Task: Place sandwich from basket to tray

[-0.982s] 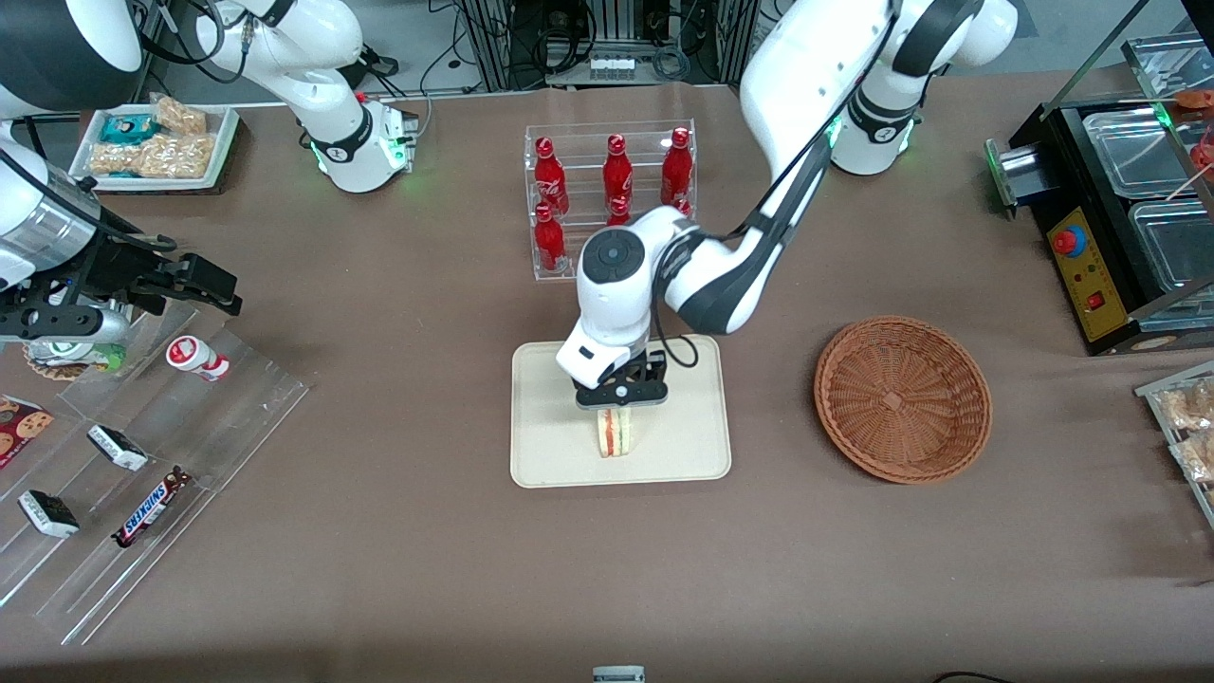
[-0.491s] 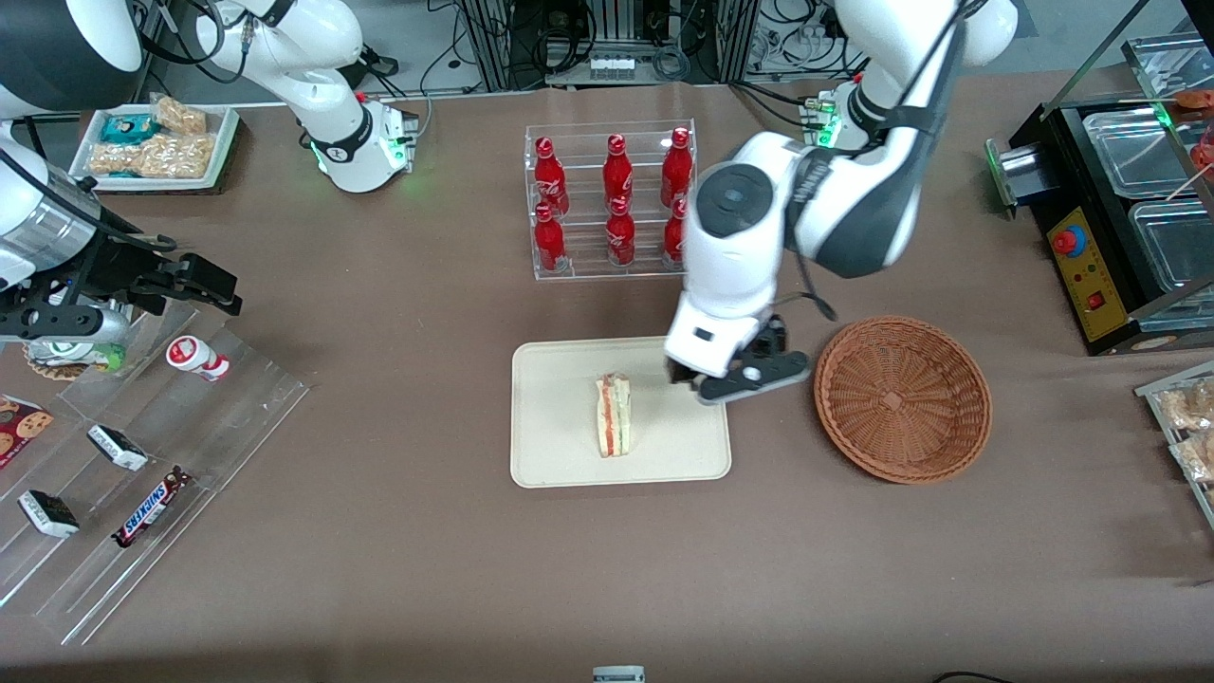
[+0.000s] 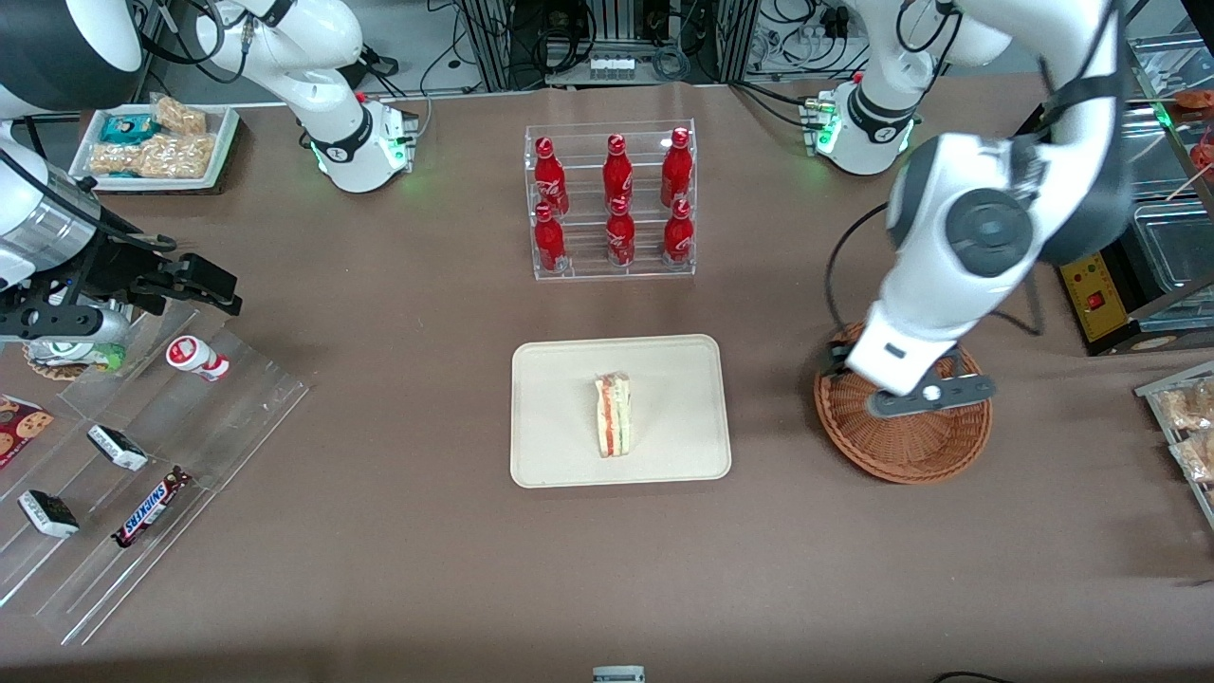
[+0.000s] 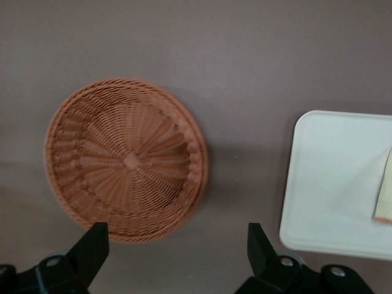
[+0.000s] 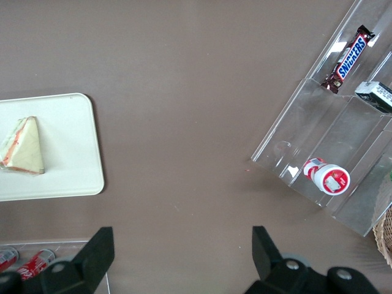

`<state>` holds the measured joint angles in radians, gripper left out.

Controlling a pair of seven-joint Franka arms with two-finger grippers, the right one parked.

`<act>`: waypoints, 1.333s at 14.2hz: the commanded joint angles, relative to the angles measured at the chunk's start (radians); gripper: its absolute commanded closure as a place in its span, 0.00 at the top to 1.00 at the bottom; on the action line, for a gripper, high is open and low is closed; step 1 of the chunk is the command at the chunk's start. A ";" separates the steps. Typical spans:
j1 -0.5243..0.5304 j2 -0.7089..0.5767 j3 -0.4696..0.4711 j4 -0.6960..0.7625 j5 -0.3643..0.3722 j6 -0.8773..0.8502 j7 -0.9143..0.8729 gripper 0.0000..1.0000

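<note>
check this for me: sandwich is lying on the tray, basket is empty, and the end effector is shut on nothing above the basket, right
Not quite. The left wrist view shows the end effector open, not shut. The rest holds: the sandwich lies on the tray and the basket is empty.

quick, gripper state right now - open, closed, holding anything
Gripper: open and empty, hanging above the basket. The sandwich lies on the tray.

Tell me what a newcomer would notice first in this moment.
The sandwich stands alone on the cream tray at the table's middle. Toward the working arm's end, the end effector hovers open and empty above the wicker basket, which holds nothing. Farther from the camera than the tray, red bottles fill a clear rack.
</note>
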<state>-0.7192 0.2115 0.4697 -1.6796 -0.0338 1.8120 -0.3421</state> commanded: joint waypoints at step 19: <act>0.765 -0.222 -0.597 0.006 0.002 -0.198 0.339 1.00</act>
<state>0.0204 0.0046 -0.1126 -1.6891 -0.0346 1.6416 -0.0722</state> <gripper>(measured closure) 0.000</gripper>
